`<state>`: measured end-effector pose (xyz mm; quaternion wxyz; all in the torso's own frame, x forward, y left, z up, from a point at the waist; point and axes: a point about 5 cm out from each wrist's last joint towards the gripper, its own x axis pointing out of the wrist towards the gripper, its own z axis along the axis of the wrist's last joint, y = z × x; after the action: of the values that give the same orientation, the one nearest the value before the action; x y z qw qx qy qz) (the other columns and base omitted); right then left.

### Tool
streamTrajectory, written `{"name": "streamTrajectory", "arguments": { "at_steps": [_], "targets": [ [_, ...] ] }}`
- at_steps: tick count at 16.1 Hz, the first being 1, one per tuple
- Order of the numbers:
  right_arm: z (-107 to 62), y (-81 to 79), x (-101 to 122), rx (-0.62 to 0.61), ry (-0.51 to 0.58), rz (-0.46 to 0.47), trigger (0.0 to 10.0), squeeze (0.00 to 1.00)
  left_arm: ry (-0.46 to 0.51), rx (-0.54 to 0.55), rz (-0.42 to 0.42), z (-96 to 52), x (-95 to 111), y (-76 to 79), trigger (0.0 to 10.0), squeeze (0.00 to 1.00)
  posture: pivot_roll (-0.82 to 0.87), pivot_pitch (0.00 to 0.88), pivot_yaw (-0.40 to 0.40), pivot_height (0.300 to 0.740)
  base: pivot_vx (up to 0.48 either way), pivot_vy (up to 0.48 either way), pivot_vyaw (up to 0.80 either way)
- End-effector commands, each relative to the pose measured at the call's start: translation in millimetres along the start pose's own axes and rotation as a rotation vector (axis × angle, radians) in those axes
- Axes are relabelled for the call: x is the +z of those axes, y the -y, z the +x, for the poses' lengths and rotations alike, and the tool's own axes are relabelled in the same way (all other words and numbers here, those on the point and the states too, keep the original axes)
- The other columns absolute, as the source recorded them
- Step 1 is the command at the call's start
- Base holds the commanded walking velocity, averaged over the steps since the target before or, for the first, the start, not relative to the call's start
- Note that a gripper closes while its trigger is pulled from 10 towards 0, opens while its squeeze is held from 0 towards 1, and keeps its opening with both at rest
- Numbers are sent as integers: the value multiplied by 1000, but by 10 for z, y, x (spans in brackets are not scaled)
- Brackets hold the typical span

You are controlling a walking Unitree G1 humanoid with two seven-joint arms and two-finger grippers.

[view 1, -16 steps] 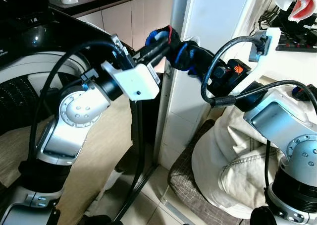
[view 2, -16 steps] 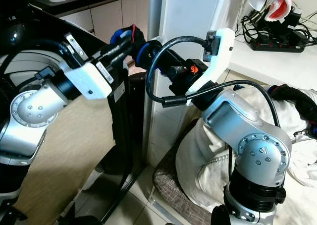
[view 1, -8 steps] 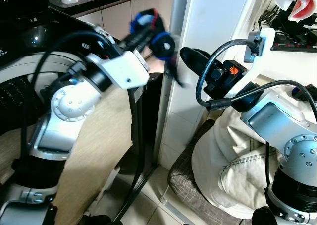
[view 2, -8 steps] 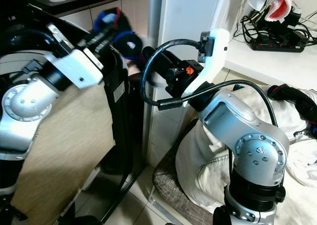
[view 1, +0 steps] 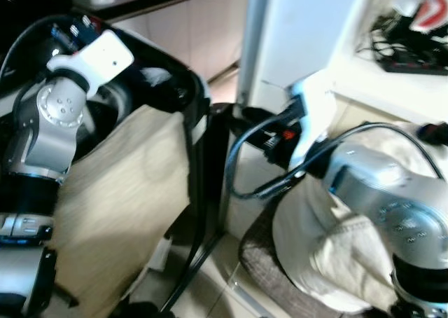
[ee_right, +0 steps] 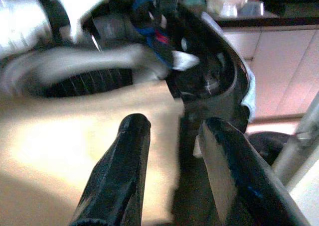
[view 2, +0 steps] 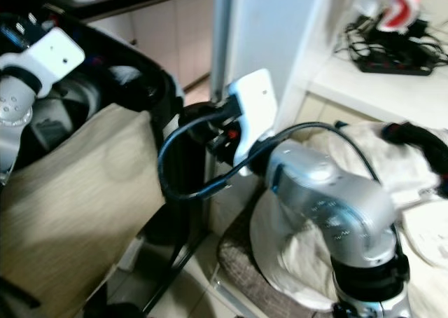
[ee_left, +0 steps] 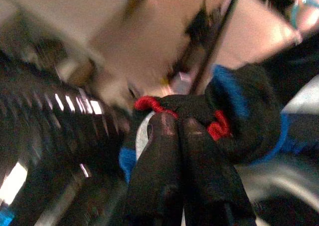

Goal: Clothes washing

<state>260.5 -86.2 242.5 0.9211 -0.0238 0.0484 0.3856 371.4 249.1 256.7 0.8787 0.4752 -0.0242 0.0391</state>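
The left end effector [ee_left: 174, 131] pinches a soft, light sock [ee_left: 234, 111] at its bunched cuff over the washer [ee_right: 209, 86]; the right end effector [ee_right: 172, 136] gapes wide, empty

Bright indoor light, all views smeared by motion blur.

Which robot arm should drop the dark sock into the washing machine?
The left. Its gripper is already shut on the dark sock, up by the washing machine's tub. The right gripper is open, holds nothing and hangs farther from the tub.
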Motion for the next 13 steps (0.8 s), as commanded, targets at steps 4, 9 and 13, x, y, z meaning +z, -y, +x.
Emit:
{"name": "streamTrajectory", "arguments": {
  "at_steps": [4,9,13],
  "targets": [
    [33,-74,29,40,24,-84,10000,0,-283,8,-97,148,-372,58,10000,0,4,0,-45,740,0,0,0],
    [19,-134,-36,83,20,-84,10000,0,-378,-46,-331,186,-453,127,10000,1000,4,0,-40,740,0,0,0],
    [5,-122,-51,84,13,-78,10000,0,-391,-67,-342,203,-445,111,10000,1000,6,2,-42,740,0,0,0]
  ]
}}
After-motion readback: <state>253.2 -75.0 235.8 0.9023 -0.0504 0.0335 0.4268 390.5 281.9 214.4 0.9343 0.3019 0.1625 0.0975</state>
